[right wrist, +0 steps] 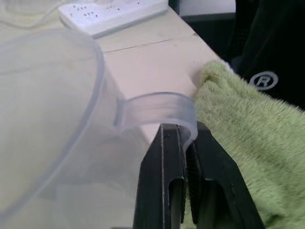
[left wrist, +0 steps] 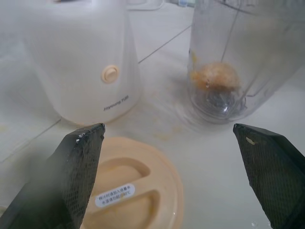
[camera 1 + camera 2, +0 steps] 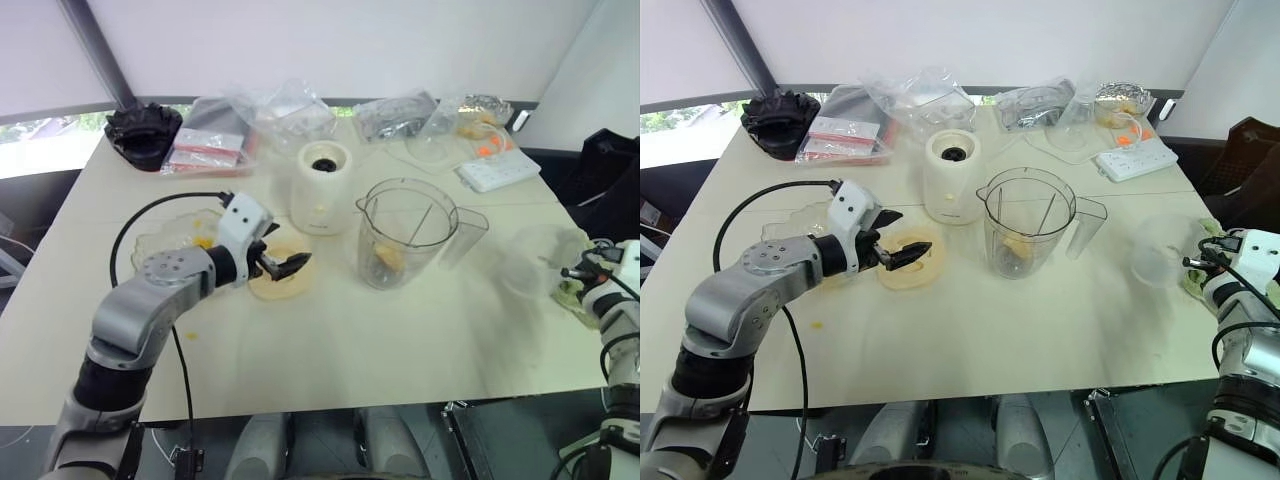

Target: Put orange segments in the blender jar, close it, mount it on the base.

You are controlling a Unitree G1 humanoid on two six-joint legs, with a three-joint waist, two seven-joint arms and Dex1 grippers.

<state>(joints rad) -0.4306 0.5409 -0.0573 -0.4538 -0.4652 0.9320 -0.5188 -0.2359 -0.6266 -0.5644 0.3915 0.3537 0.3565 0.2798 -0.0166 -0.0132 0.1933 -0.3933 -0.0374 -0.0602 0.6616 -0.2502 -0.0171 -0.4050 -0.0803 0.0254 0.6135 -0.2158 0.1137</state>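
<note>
The blender jar (image 3: 400,235) stands upright mid-table without a lid, with orange segments (image 2: 217,76) lying over its blade. The cream base (image 3: 322,185) stands just behind it to the left. My left gripper (image 3: 290,262) hovers open just above the round cream lid (image 2: 128,186), which lies flat on the table in front of the base. At the table's right edge my right gripper (image 1: 186,131) is shut on the small handle tab of a clear plastic cup (image 1: 47,119). A few orange pieces (image 3: 203,240) lie in a shallow glass bowl (image 3: 160,240) behind my left arm.
A green cloth (image 1: 248,143) lies right beside the cup at the table's right edge. A white power strip (image 3: 498,170), clear plastic bags (image 3: 290,110) and a black ridged object (image 3: 143,130) line the back. A black cable (image 3: 150,210) loops over the left arm.
</note>
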